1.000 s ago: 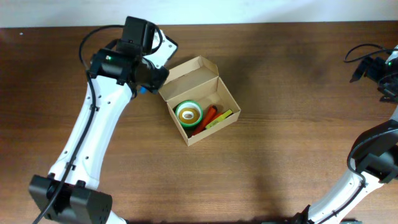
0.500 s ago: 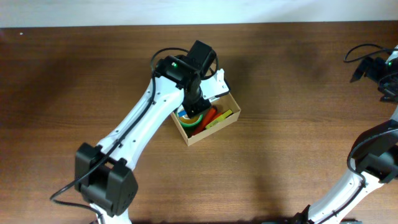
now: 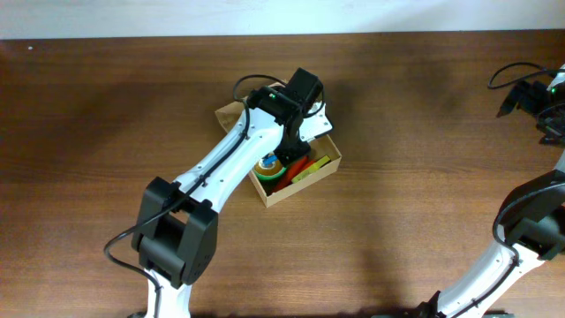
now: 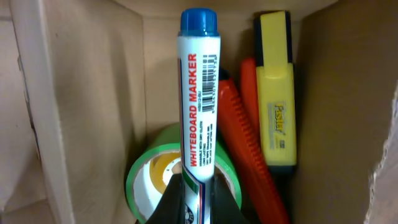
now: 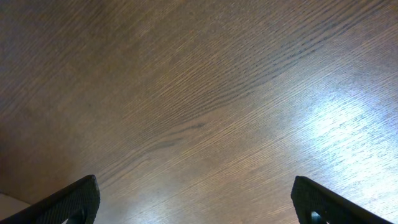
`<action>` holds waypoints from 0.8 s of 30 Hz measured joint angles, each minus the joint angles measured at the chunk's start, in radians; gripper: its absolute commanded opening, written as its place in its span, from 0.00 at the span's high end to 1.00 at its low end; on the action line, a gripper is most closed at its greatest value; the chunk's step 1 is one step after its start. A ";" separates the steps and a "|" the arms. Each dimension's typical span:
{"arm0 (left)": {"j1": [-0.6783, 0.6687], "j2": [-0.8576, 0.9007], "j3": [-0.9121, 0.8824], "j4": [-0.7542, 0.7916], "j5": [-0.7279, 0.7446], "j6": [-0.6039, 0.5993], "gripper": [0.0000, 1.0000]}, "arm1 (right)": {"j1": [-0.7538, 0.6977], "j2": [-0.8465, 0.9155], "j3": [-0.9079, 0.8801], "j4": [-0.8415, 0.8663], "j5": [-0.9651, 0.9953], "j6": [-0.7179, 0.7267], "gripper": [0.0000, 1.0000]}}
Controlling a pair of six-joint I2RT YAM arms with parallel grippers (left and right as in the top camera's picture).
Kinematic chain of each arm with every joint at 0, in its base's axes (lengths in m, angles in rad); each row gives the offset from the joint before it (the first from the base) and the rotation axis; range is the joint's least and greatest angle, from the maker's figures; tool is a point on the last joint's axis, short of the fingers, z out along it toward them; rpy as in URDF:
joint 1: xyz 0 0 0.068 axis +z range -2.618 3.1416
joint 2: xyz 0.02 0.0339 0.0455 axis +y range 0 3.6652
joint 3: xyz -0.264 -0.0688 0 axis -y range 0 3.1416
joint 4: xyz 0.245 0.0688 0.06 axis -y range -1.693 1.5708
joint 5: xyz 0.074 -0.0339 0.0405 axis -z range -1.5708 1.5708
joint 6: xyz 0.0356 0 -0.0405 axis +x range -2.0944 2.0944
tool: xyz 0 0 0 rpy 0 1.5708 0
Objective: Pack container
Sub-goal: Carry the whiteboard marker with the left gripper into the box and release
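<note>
1. Where the left arm (image 3: 221,172) reached in from the lower left of the overhead view, the left gripper (image 3: 298,140) hung over the box (image 3: 302,187). The box sat on the table (image 3: 397,221) a little left of centre, its flap (image 3: 228,113) open toward the upper left.
2. The left fingers were clamped on a whiteboard marker (image 4: 199,106), whose blue cap pointed away from the wrist camera and whose body lay over the open box.
3. Inside, from the left wrist view, a green tape roll (image 4: 144,180) lay at the left, partly hidden by the marker. An orange cutter (image 4: 245,143) lay right of it, and a yellow highlighter (image 4: 275,93) lay by the right wall, just beside the cutter.
4. Far right, the right gripper (image 5: 196,199) stood well apart from the box — fingers spread wide, nothing between them, only wood below.
</note>
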 measured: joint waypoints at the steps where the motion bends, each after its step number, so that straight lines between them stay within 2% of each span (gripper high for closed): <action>1: -0.007 0.000 -0.005 0.013 -0.005 -0.009 0.98 | 0.000 0.000 0.000 0.000 0.000 -0.001 0.01; 15: -0.098 0.000 -0.164 0.100 -0.029 -0.131 0.98 | 0.000 0.000 0.000 0.000 0.000 0.000 0.01; 17: -0.098 0.000 -0.169 0.109 -0.029 -0.145 0.79 | 0.000 0.000 0.000 0.000 0.000 0.000 0.01; 18: -0.098 0.000 -0.170 0.113 -0.029 -0.151 0.67 | 0.000 0.000 0.000 0.000 0.000 0.000 0.01; 19: -0.098 0.000 -0.170 0.116 -0.033 -0.154 0.50 | 0.000 0.000 0.000 0.000 0.000 0.000 0.01; 20: -0.098 0.000 -0.170 0.117 -0.040 -0.159 0.43 | 0.000 0.000 0.000 0.000 0.000 0.000 0.01; 22: -0.098 0.000 -0.170 0.119 -0.057 -0.167 0.50 | 0.000 0.000 0.000 0.000 0.000 0.000 0.01; 24: -0.098 0.000 -0.169 0.119 -0.073 -0.178 0.50 | 0.000 0.000 0.000 0.000 0.000 0.000 0.01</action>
